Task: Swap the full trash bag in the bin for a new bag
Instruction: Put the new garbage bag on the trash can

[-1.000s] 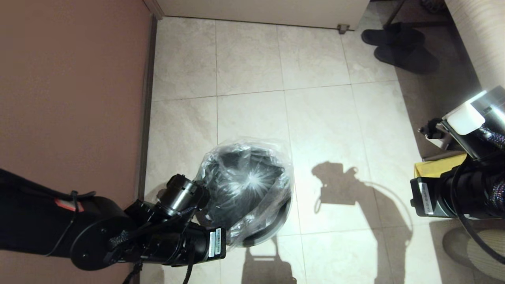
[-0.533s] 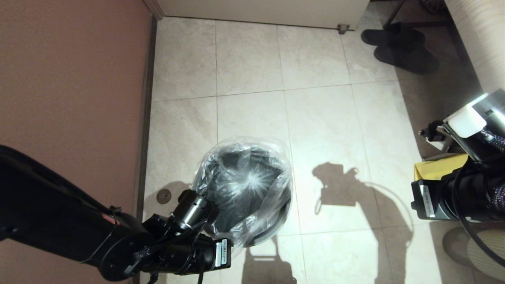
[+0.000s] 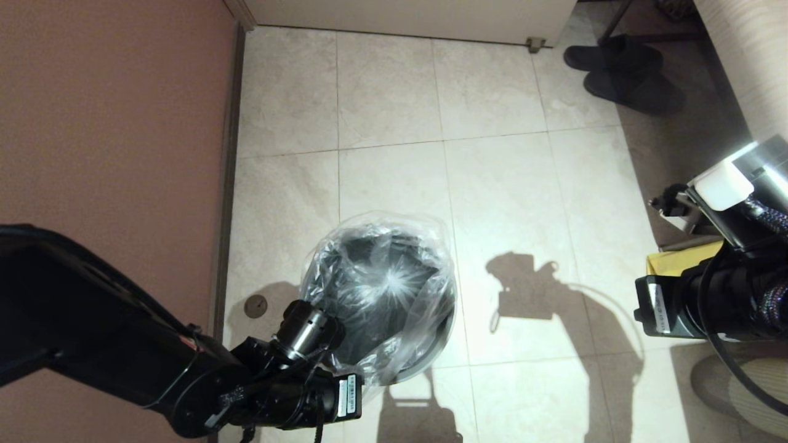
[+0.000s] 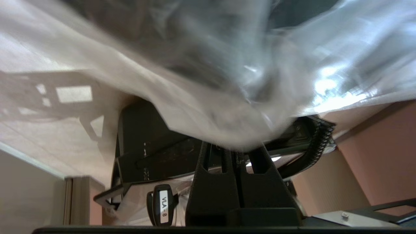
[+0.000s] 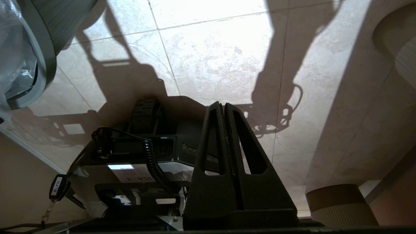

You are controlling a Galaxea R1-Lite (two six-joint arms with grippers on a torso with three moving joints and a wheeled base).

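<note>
The bin [image 3: 431,359] stands on the tiled floor with the new bag [image 3: 381,283], clear and crinkly, draped loosely over its mouth; the black inside shows through. My left arm [image 3: 308,326] reaches in from the near left at the bin's near edge. In the left wrist view my left gripper [image 4: 232,149] is shut on a gathered fold of the bag [image 4: 208,97]. My right gripper [image 5: 224,104] hangs shut and empty above the floor to the right of the bin's grey rim [image 5: 42,65]. No full trash bag shows in the bin.
A brown wall [image 3: 104,154] runs close on the bin's left. A yellow sack [image 3: 683,258] lies under my right arm [image 3: 708,301]. A pale ribbed object [image 3: 757,387] stands at the near right, dark slippers [image 3: 622,71] at the far right.
My left arm has swung nearer and a little right along the bin's near edge, drawing the bag's edge with it. The right arm has barely shifted.
</note>
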